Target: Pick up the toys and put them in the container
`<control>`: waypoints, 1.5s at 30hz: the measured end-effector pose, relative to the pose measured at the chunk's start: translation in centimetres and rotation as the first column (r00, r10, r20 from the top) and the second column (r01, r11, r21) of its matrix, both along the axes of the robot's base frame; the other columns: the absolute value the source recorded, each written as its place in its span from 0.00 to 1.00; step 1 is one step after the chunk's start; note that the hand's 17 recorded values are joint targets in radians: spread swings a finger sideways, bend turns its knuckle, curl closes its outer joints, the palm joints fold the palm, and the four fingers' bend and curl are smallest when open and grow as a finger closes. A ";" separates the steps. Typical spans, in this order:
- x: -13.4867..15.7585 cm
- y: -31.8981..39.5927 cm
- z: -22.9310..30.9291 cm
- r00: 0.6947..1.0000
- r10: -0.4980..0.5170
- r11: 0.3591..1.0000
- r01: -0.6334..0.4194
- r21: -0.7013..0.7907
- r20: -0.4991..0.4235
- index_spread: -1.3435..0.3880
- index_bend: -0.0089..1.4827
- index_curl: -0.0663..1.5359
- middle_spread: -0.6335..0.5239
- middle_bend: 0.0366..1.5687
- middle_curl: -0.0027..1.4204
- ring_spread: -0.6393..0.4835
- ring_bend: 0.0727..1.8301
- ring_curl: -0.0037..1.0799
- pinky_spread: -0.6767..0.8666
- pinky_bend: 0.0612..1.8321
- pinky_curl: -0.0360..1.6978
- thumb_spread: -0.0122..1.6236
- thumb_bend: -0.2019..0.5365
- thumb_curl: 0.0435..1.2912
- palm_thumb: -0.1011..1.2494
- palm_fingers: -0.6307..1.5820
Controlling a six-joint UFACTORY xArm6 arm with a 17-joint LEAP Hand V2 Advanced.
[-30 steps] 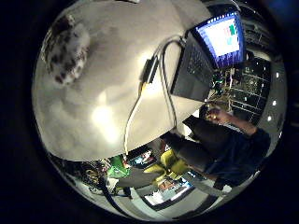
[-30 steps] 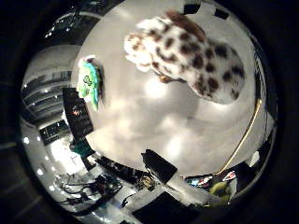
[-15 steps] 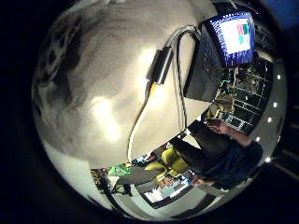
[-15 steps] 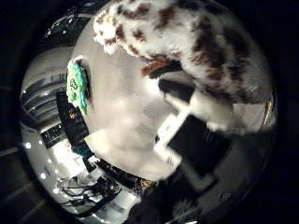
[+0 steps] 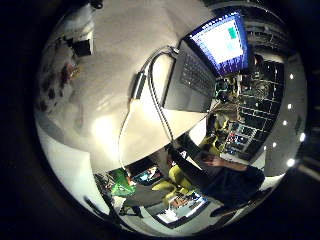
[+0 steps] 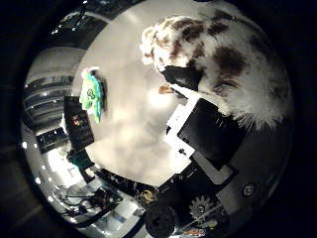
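Note:
A white plush toy with brown spots (image 6: 233,64) fills much of the thumb side view, close to my palm. It rests on the pale round table (image 6: 129,139). My hand (image 6: 208,129) is curled round it, and a black fingertip (image 6: 183,77) presses into its fur. The same plush (image 5: 52,85) shows at the edge of the little finger side view, with another finger part (image 5: 82,45) beside it. A small green toy (image 6: 92,96) lies flat on the table, well apart from the hand. No container can be made out for certain.
An open laptop (image 5: 200,75) with a lit screen stands near the table's edge, with a power brick (image 5: 138,85) lying next to it. A dark flat object (image 6: 79,126) sits at the table edge near the green toy. Beyond the table is a cluttered room.
The finger has curled further in and its black tip now presses into the spotted plush. The views have shifted with the hand, and the laptop shows more fully.

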State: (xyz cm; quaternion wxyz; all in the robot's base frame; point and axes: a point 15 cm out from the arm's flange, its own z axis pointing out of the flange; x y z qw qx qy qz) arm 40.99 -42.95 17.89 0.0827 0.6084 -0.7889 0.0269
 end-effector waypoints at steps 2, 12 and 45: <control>-0.8 1.6 2.5 1.000 0.014 1.000 -0.014 -0.014 0.018 0.55 0.59 0.56 0.40 0.81 0.49 0.36 0.72 0.57 0.26 0.69 0.42 0.60 0.24 0.24 0.69 0.78; -3.4 14.3 13.2 0.976 0.175 0.983 -0.164 -0.085 0.130 0.55 0.57 0.63 0.41 0.82 0.49 0.36 0.72 0.59 0.27 0.66 0.48 0.60 0.24 0.24 0.67 0.77; 5.0 64.7 11.3 0.803 0.571 0.803 -0.589 0.087 0.169 0.54 0.48 0.65 0.42 0.80 0.45 0.36 0.68 0.59 0.23 0.57 0.54 0.59 0.24 0.25 0.68 0.76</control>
